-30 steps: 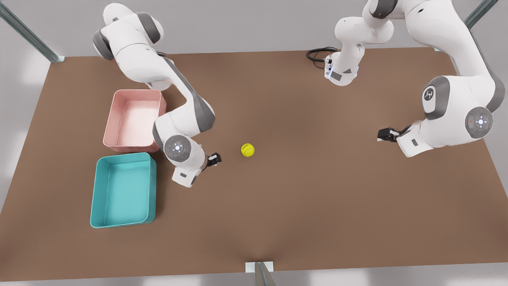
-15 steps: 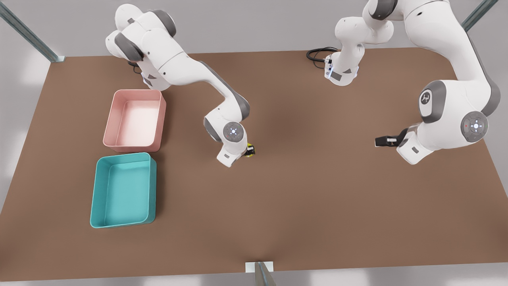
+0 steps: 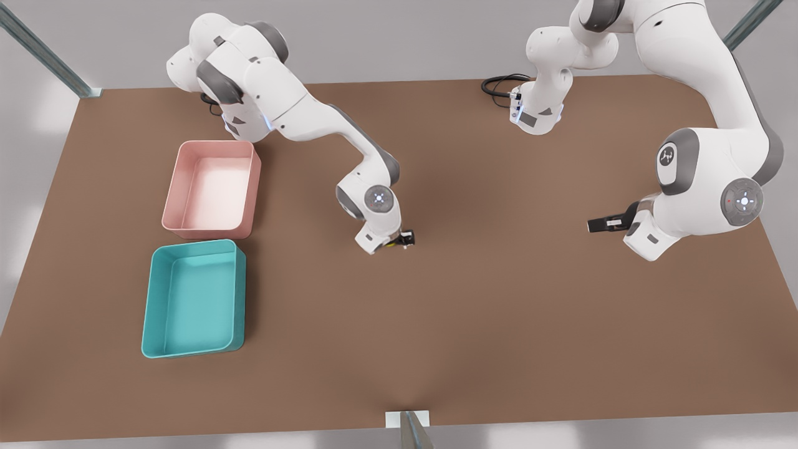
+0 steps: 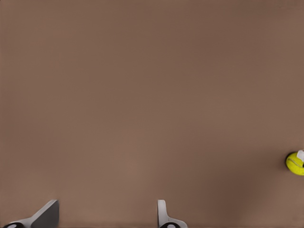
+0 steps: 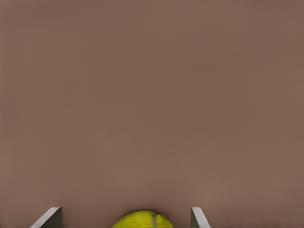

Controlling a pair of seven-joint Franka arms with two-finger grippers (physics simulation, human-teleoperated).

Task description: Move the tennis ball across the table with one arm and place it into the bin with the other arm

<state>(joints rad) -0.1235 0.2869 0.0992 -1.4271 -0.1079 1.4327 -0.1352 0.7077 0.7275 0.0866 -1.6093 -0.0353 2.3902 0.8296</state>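
While right gripper (image 3: 399,242) is straddling tennis ball (image 5: 142,220) mid-bench (image 3: 499,324), well away from bin (image 3: 163,347), fingers (image 5: 50,217) are spread wide, holding nothing; off-centre squeeze risks squirting ball away. Left gripper (image 3: 597,224), farther from bin, is waiting, fingers (image 4: 43,216) parted, empty.

The table (image 3: 474,324) lies bare between the 2 arms, so a gripper could cross there freely. On the front view's left, the pink tray (image 3: 212,189) and the bin (image 3: 194,299) sit just beside each other, blocking a low pass. A black cable (image 3: 499,85) loops near the far edge. The bin's open top is unobstructed.
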